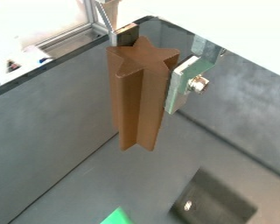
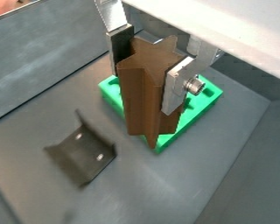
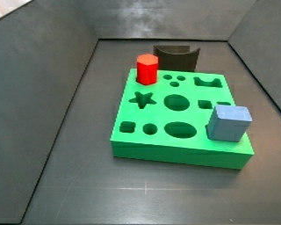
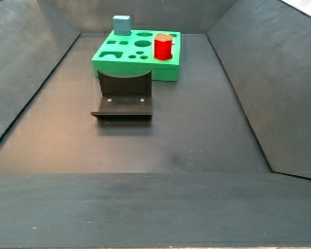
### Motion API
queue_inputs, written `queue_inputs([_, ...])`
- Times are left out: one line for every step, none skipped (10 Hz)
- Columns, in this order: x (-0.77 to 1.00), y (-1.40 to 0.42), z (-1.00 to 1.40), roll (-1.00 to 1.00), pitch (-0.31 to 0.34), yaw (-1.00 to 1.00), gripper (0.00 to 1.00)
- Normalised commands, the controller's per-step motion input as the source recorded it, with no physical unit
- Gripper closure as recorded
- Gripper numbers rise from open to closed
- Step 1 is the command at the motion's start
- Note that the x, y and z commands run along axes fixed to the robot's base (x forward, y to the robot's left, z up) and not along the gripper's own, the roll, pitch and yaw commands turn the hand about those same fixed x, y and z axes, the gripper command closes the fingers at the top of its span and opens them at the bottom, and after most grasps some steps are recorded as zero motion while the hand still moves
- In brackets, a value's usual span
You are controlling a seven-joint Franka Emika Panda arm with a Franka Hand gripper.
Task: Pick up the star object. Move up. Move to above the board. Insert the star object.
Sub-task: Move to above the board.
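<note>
- Gripper (image 2: 154, 66): visible in both wrist views only; side views don't show it. Fingers closed onto the star object (image 1: 137, 96), plates on opposite sides near its top.
- Star object hangs upright, clear of floor; in a wrist view (image 2: 143, 92) its lower end shows in front of the board (image 2: 201, 101).
- Step, as judged: transit to above board. Keep piece vertical, stop over star hole (image 3: 142, 99), match ridge orientation before descending.
- Board (image 3: 184, 141) contents: red peg (image 3: 147, 68) standing in a hole, blue block (image 3: 228, 122) at one corner; star hole empty.
- Fixture (image 4: 124, 100) just beside board; keep clear.
</note>
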Motion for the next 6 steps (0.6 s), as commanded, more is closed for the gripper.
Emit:
queue_inputs([0.1, -1.0, 0.07, -0.02, 0.067, 0.01, 1.0])
queue_inputs([0.11, -1.0, 0.07, -0.01, 0.081, 0.01, 1.0])
queue_inputs([0.12, -1.0, 0.07, -0.01, 0.089, 0.01, 1.0])
queue_inputs([0.14, -1.0, 0.08, 0.01, 0.109, 0.01, 1.0])
queue_inputs([0.14, -1.0, 0.08, 0.0, 0.118, 0.01, 1.0])
queue_inputs([0.16, -1.0, 0.08, 0.01, 0.13, 0.01, 1.0])
